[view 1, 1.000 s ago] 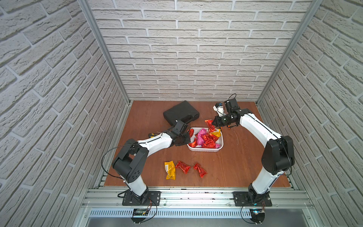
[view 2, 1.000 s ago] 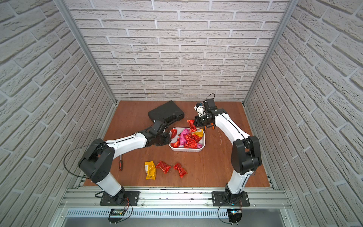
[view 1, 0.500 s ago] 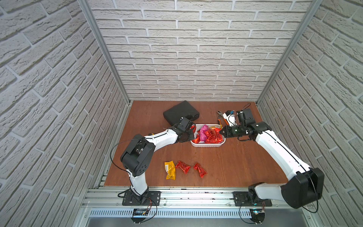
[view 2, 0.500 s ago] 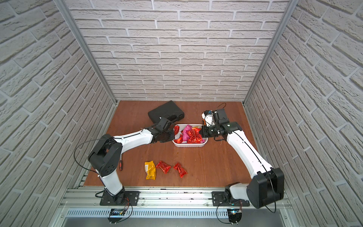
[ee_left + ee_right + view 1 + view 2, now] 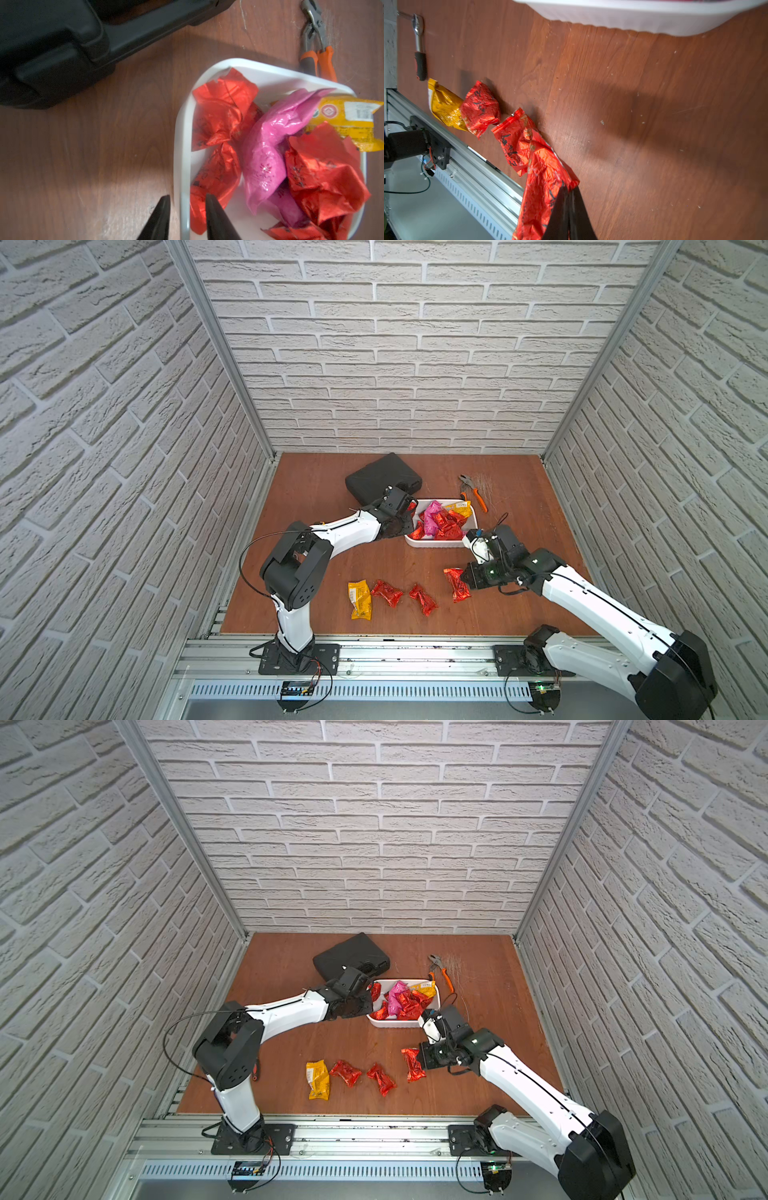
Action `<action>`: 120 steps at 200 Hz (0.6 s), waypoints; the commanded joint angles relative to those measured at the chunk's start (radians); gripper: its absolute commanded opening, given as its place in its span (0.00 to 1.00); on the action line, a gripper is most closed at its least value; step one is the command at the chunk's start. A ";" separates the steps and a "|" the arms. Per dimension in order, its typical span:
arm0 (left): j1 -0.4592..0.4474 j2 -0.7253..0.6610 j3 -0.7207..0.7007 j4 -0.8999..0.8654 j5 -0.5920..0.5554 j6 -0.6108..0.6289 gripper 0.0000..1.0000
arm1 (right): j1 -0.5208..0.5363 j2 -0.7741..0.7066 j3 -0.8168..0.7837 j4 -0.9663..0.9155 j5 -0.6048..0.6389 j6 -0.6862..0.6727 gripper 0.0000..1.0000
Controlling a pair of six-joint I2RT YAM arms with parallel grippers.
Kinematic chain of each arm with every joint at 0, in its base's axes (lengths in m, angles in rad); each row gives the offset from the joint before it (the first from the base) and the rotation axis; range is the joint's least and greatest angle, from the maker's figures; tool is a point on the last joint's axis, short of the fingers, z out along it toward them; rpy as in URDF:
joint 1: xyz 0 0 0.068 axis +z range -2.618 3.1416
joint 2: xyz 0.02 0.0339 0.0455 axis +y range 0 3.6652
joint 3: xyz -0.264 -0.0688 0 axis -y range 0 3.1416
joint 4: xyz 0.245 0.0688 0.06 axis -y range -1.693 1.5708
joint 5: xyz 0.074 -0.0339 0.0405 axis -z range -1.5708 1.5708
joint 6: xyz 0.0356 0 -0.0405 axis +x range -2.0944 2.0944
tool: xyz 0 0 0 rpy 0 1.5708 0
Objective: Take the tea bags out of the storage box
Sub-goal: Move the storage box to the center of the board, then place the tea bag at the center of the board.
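You're pinching a red tea bag (image 5: pixel 456 584) in the right end effector (image 5: pixel 467 578) beside three lying out on the worktop (image 5: pixel 519 497); most tea bags (image 5: pixel 442 524) are sitting in the storage box (image 5: pixel 432 544); left end effector (image 5: pixel 187 196) is straddling its wall, narrowly parted, gripping nothing

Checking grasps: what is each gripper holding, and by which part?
Right gripper pinches a red tea bag by one edge. Left gripper holds nothing; its open jaws straddle the storage box wall.

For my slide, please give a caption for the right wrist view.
Right gripper shut on a red tea bag, near three tea bags lying on the table.
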 commanded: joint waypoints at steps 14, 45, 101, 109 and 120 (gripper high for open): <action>-0.022 -0.134 -0.027 -0.010 -0.092 0.028 0.45 | 0.061 0.066 -0.059 0.194 0.084 0.076 0.02; -0.036 -0.226 -0.080 0.017 -0.146 0.026 0.49 | 0.106 0.139 -0.088 0.276 0.097 0.099 0.02; -0.039 -0.281 -0.120 0.030 -0.154 0.025 0.51 | 0.115 0.166 -0.115 0.276 0.114 0.073 0.04; -0.038 -0.279 -0.119 0.031 -0.150 0.027 0.52 | 0.114 0.163 -0.103 0.244 0.127 0.059 0.07; -0.038 -0.275 -0.114 0.033 -0.141 0.034 0.54 | 0.113 0.148 -0.085 0.197 0.142 0.037 0.13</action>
